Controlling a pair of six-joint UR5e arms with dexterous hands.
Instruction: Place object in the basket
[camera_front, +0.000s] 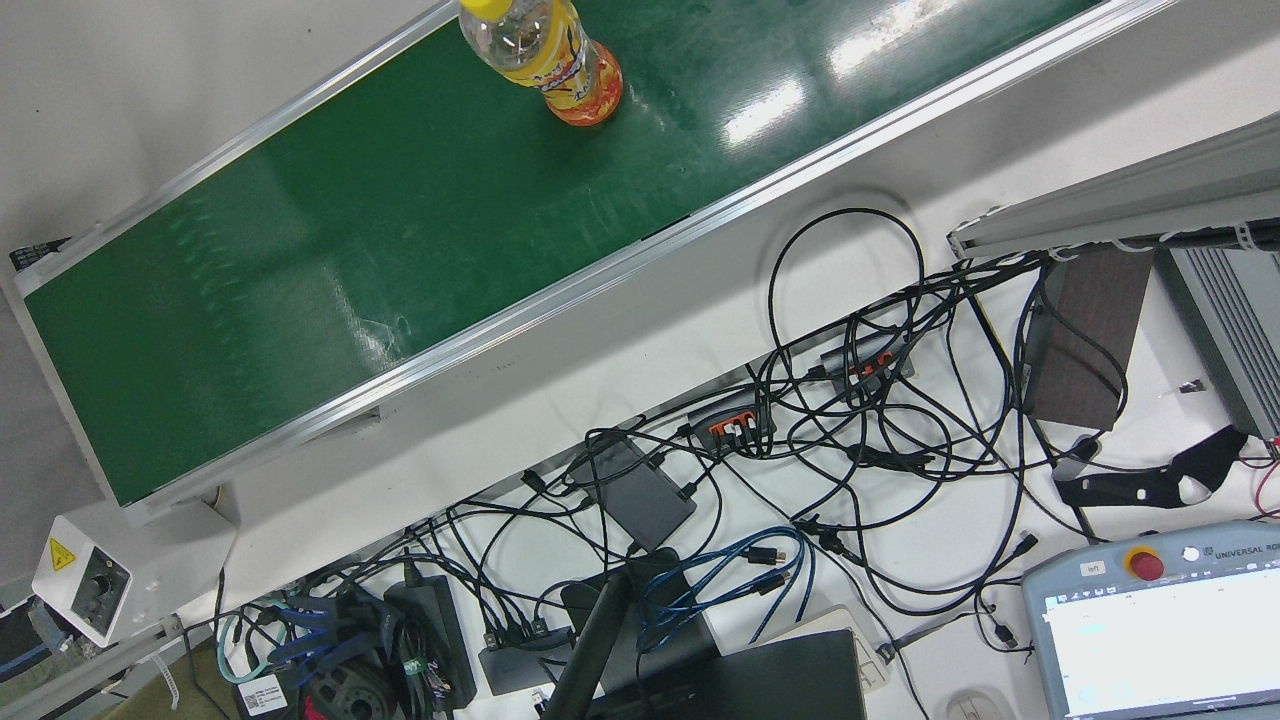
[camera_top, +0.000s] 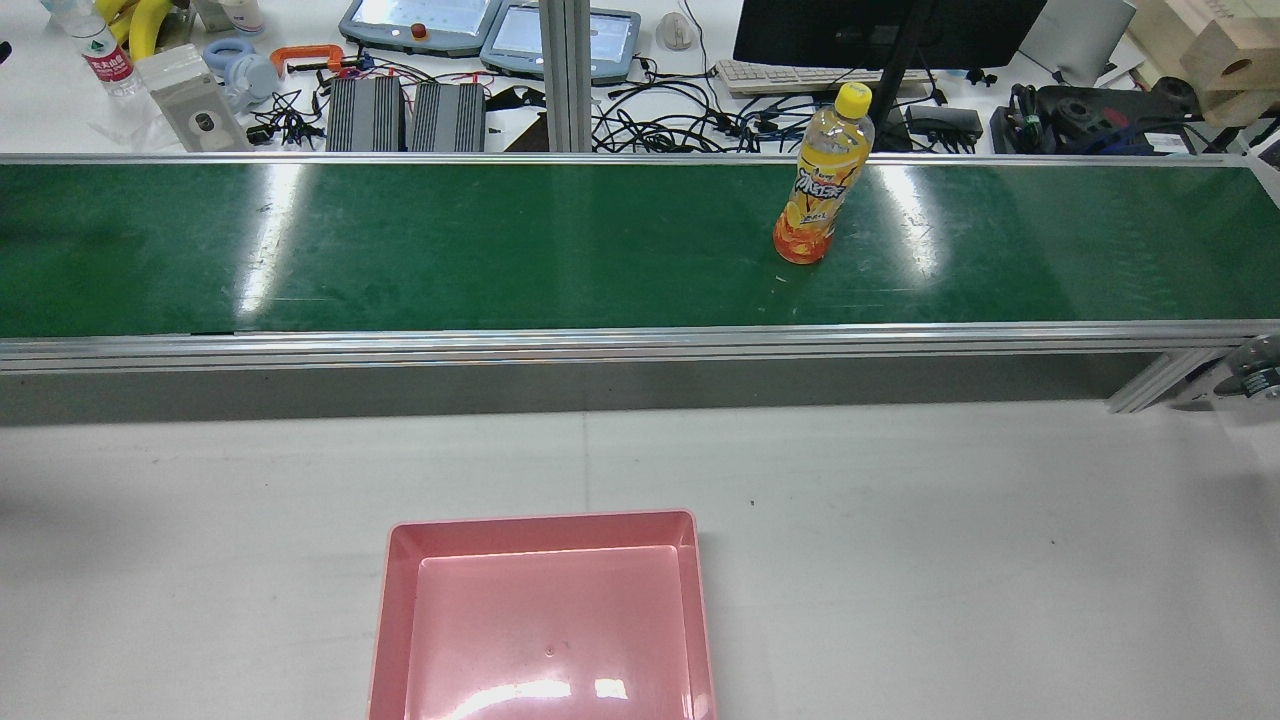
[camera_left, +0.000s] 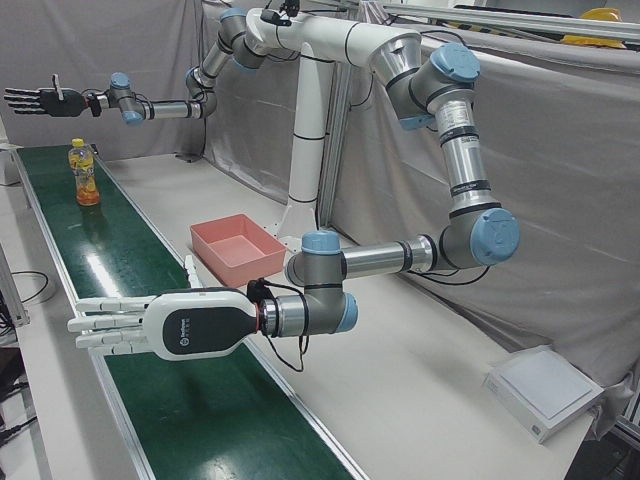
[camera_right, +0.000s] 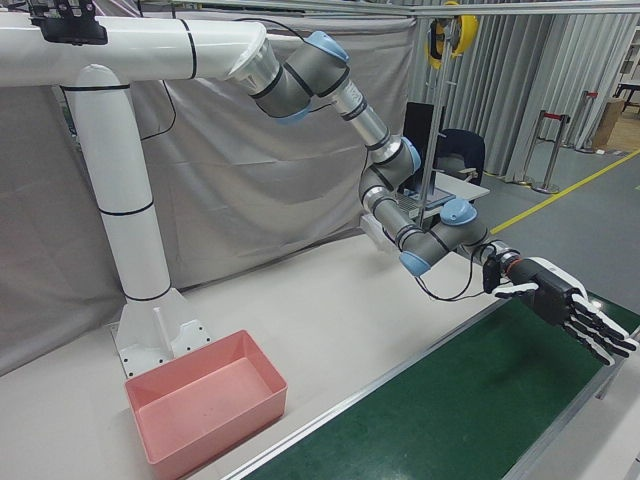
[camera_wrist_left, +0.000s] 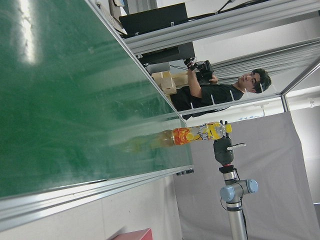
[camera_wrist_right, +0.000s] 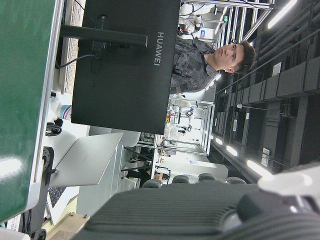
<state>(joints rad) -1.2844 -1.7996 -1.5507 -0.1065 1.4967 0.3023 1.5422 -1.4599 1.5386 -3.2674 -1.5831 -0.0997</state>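
Green conveyor belt (camera_top: 500, 245) carries 1 upright orange plastic drink bottle (camera_top: 820, 190) for pickup; both hands, left (camera_left: 150, 323) and right (camera_left: 40, 100), hover released; pink basket (camera_top: 545, 620) waits empty on the near worktop.

Pink basket (camera_top: 545, 620): near edge cut off, rear view. Juice bottle (camera_front: 545, 55): cap clipped at top edge, front view; label text (camera_top: 818, 190) too small to read
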